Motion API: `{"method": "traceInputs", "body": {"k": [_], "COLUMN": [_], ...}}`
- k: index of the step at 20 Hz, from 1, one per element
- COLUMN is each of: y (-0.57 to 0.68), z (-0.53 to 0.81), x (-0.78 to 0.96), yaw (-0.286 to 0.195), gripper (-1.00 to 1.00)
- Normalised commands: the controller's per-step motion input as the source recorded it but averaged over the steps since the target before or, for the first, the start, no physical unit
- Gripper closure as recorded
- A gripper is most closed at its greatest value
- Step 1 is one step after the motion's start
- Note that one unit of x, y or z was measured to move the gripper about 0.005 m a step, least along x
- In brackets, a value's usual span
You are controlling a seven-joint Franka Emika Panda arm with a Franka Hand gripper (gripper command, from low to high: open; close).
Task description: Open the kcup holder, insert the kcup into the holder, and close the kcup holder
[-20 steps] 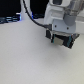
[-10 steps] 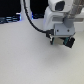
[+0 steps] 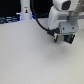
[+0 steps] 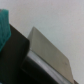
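White arm [image 3: 62, 10] reaches down; gripper [image 3: 66, 38] low over table [image 3: 25, 55], grip state unclear

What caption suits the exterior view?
Robot arm's pincer poised above the black kcup holder on a white table.

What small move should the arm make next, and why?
Probably a slight approach toward the kcup holder: the claw hangs right at this black box, and the wrist view shows a green patch beside black. Too blurred to tell if the drawer is open.
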Motion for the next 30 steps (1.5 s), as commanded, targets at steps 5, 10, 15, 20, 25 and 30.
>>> {"method": "traceInputs", "body": {"k": [5, 10, 15, 20, 25, 30], "y": [0.44, 0.46, 0.49, 0.50, 0.50, 0.47], "z": [0.01, -0.01, -0.09, -0.06, 0.01, 0.21], "x": [-0.76, -0.83, -0.72, -0.67, -0.67, -0.47], "yaw": [0.078, 0.062, 0.076, 0.082, 0.085, 0.055], "gripper": [-1.00, -1.00, -1.00, -1.00, -1.00, -1.00]}}
